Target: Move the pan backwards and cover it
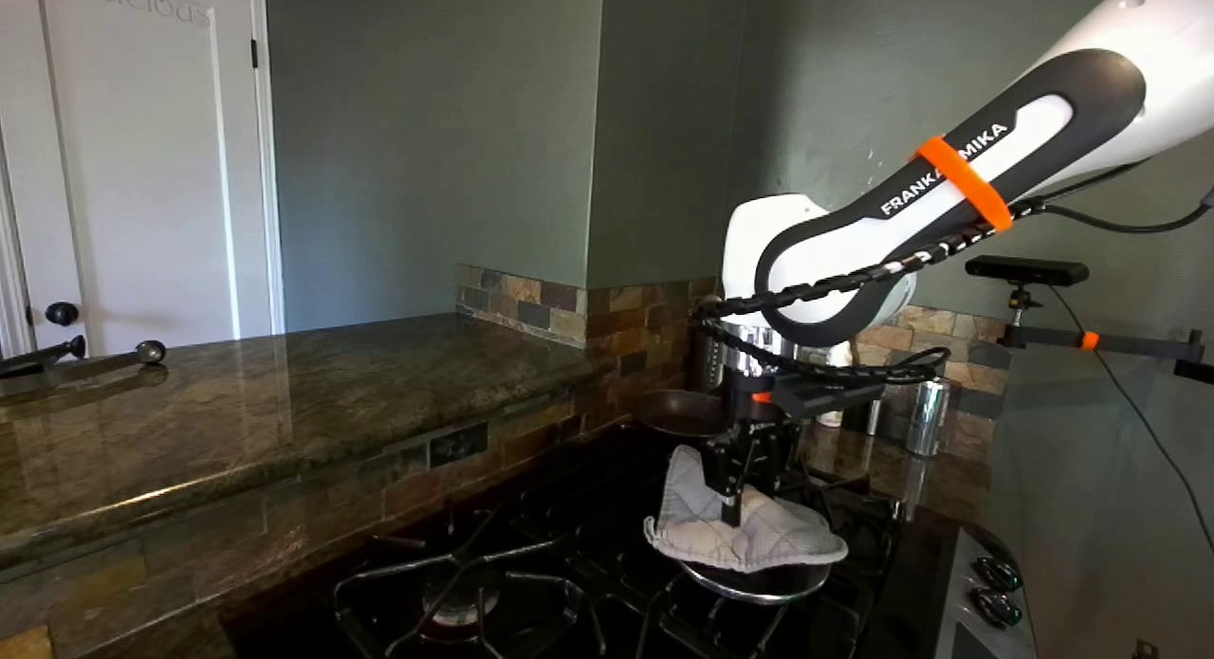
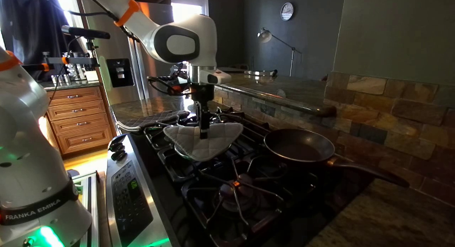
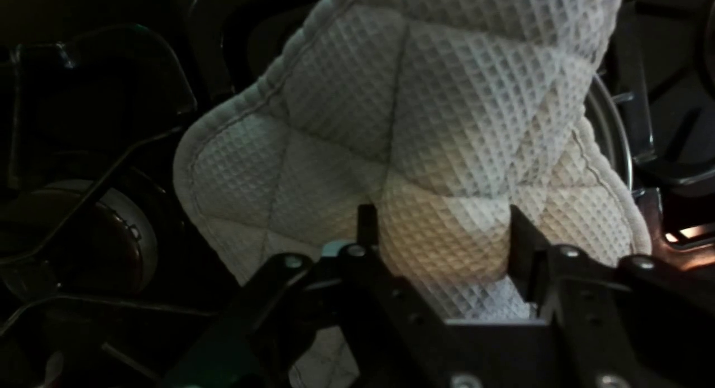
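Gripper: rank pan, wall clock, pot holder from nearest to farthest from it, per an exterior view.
In an exterior view:
1. Pot holder: right at the gripper, beneath it.
2. Pan: off to the picture's right, handle pointing away from the gripper.
3. Wall clock: high up, far in the background.

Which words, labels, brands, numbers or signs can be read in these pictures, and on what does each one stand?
"DELICIOUS", on the white door, partly cut by the picture's top edge.
"FRANKA" and "MIKA", on the robot arm; an orange strap covers the middle.
"FRANKA EMIKA", on the robot base.
Too small or blurred to read: wall clock, green stove display, control panel.
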You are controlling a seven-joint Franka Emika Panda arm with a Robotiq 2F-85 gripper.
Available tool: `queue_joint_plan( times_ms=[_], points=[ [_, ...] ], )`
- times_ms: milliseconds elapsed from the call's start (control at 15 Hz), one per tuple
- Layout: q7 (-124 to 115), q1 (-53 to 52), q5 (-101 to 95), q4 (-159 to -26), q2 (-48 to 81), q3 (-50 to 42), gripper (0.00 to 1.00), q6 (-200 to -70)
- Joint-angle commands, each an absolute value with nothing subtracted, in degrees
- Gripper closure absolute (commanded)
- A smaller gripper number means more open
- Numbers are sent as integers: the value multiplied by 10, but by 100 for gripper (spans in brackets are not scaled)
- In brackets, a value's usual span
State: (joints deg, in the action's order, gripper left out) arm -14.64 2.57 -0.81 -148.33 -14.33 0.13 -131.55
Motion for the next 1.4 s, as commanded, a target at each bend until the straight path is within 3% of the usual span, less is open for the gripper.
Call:
queue_joint_plan(
  times_ms=[0, 1333],
  points=[
    [-154, 35, -8, -1473, -138, -1, 70, -1317],
    [-144, 54, 2, -1390, -153, -26, 70, -1271]
  ],
)
